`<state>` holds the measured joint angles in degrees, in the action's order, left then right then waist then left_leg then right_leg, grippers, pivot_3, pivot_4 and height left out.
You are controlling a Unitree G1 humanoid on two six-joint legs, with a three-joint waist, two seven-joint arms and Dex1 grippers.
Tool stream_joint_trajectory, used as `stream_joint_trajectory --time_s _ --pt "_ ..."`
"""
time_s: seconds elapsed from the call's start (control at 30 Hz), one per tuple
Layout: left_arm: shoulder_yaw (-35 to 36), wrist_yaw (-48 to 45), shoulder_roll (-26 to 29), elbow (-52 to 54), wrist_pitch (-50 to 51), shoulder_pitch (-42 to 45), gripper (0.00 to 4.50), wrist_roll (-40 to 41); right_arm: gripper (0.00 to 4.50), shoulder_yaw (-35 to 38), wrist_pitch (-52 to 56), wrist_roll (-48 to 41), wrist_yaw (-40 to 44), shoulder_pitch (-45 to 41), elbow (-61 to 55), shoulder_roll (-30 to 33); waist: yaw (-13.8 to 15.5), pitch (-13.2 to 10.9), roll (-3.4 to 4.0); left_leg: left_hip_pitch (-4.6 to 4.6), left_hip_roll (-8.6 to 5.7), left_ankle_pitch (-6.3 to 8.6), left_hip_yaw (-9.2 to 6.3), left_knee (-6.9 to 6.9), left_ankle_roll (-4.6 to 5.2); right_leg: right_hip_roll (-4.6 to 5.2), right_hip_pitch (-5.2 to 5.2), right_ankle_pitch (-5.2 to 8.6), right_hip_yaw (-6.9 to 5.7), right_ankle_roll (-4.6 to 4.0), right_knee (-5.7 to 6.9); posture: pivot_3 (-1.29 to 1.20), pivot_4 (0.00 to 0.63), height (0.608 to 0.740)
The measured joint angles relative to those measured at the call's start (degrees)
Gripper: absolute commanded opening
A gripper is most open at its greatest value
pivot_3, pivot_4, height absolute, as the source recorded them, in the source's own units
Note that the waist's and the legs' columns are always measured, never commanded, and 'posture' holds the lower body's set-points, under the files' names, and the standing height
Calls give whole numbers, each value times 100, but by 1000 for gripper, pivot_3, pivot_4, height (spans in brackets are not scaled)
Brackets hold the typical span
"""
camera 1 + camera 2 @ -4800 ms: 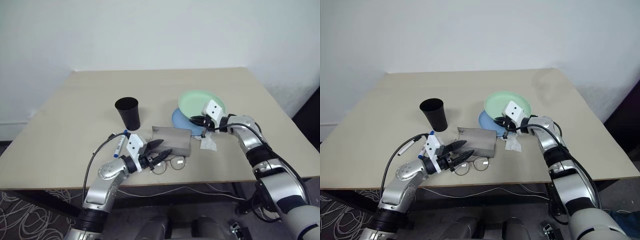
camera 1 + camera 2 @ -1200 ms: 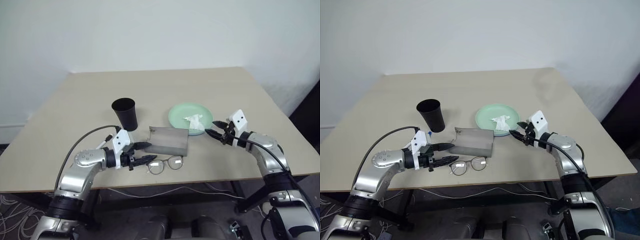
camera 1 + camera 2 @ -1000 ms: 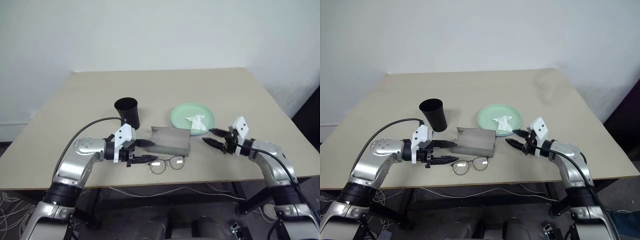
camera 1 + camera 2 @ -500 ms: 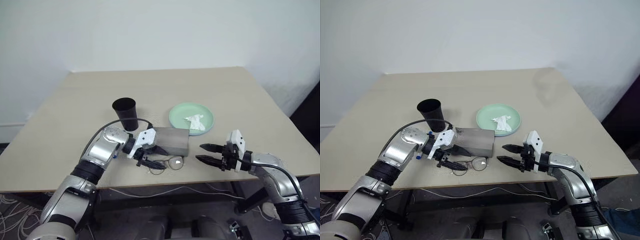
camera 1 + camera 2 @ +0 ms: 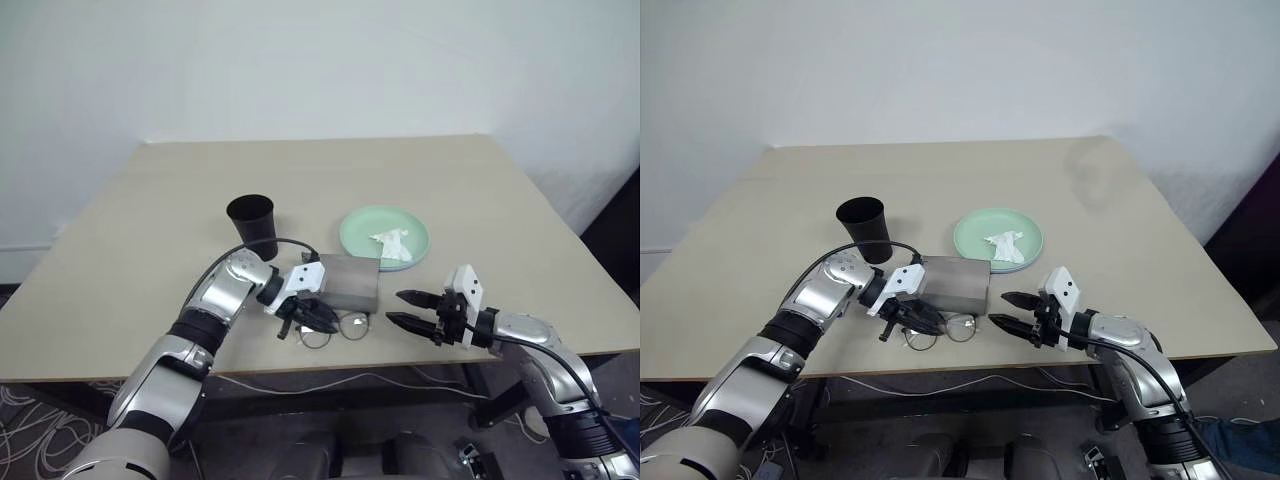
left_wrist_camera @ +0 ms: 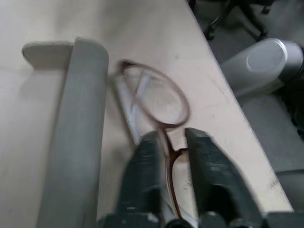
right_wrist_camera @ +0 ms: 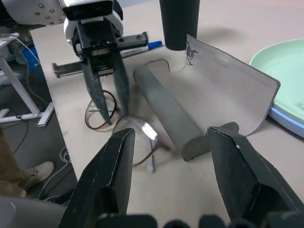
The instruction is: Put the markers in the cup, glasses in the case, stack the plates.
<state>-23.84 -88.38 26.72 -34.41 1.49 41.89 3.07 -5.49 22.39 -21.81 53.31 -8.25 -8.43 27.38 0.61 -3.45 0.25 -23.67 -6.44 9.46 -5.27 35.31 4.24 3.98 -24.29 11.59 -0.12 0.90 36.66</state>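
The left pincer (image 6: 167,156) pinches the glasses (image 5: 340,326) by their thin bridge, low in the middle. They could slip or bend. The right pincer (image 5: 401,309) waits half open.

- The beige rectangular tabletop surface (image 5: 420,180) carries everything.
- A black tapered plastic cup (image 5: 252,226) stands upright left of centre.
- A grey open spectacle case (image 5: 348,281) lies near the middle.
- Thin wire-framed glasses (image 5: 338,328) lie just nearer than it, by the near edge.
- A light blue plate (image 7: 285,119) lies right of the case, under a mint green plate (image 5: 384,234).
- A white blue-capped marker (image 7: 137,47) lies beside the cup.
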Motion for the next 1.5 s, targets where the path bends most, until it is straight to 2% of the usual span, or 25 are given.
stream_joint_trajectory --time_s 0.5,0.77,1.07,1.3,1.5 --pt "64 -49 55 36 43 45 28 5 2637 -58 -284 73 -30 -66 316 0 -2 0 0 2 0 0 -5 12 1 -1 7 -1 -7 1 3 0 0 738" --pt "310 -188 395 706 462 13 28 242 2637 -69 -414 132 22 -127 457 -4 -4 0 0 2 2 1 -7 23 2 -2 6 -1 -10 1 5 0 0 738" --pt "569 -143 461 923 544 179 28 461 2637 -83 -494 157 26 -167 596 -12 0 0 -1 1 2 2 -8 29 3 -2 3 -1 -14 1 6 0 0 738" --pt "728 200 284 182 -55 998 28 354 2637 -83 -516 156 24 -183 610 -15 2 0 -1 2 1 2 -10 34 3 -2 6 -2 -21 3 5 0 0 738" --pt "617 1088 -150 -1232 -1606 1457 28 -405 2637 -81 -520 156 7 -181 620 -24 3 -1 -3 0 1 2 -10 43 3 -2 16 -8 -40 13 5 0 0 738"
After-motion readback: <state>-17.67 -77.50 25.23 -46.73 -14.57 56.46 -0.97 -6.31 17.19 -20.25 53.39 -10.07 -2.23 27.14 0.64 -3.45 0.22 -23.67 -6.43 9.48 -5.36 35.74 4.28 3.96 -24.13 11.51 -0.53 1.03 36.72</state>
